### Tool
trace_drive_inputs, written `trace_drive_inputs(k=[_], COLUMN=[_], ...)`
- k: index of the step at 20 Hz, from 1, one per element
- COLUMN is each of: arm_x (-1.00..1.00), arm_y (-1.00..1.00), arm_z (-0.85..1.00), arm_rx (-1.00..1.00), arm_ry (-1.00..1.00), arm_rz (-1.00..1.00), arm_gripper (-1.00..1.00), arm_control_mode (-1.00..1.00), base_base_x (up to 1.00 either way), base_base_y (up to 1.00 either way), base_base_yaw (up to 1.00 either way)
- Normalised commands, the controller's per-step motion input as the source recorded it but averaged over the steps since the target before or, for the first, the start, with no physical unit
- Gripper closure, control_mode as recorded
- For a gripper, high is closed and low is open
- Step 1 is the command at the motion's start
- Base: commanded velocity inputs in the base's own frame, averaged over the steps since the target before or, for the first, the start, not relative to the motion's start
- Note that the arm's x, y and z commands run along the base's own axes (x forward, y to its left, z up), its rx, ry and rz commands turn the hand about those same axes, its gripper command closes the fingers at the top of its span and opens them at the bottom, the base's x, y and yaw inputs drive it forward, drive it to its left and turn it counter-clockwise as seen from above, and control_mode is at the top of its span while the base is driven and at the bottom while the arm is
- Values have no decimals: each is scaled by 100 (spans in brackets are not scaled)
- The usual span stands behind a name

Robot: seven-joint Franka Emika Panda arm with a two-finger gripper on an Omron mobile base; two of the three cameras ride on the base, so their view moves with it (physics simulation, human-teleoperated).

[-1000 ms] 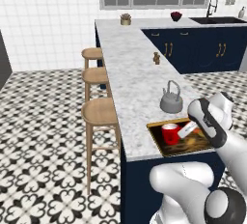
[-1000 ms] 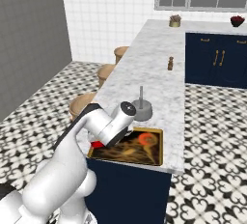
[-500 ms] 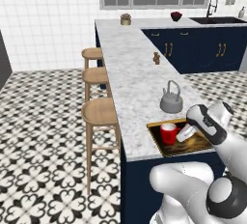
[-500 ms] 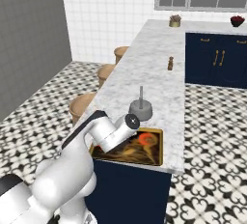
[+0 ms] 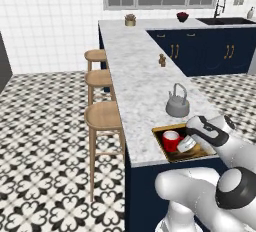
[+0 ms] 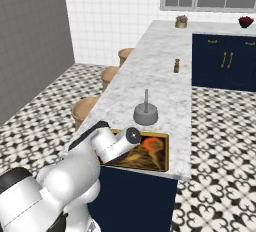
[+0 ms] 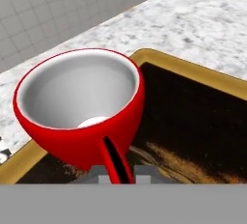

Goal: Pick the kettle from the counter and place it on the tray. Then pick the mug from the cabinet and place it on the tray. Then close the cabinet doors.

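The robot arm (image 5: 227,148) is built of glossy white, rounded shells, bulging like smooth capsules at each segment. Dark grey to black bands and round caps mark the joints, one circular cap showing pale grey. The hand's fingers (image 7: 143,172) are small and grey.

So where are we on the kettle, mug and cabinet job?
Nothing is finished. The squat grey metal kettle stands on the marbled counter, beside the golden-rimmed tray, not on it. The gripper is shut on the red mug over the tray. Left: release mug, move kettle, close cabinet doors.
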Motion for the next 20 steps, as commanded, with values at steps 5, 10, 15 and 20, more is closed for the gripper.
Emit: trace_drive_inputs(k=[5,10,15,20], arm_x=[29,24,5,-12], arm_y=[-1,-6,-8,-1], arm_z=[-15,-8,-9,-13], arm_rx=[0,0,0,0], arm_ry=[0,0,-1,-5], arm_rz=[0,0,0,0], arm_gripper=[100,100,100,-100], arm_control_mode=[-100,-100,-100,-100], base_base_x=[0,0,0,0], base_base_y=[0,0,0,0], base_base_yaw=[0,0,0,0])
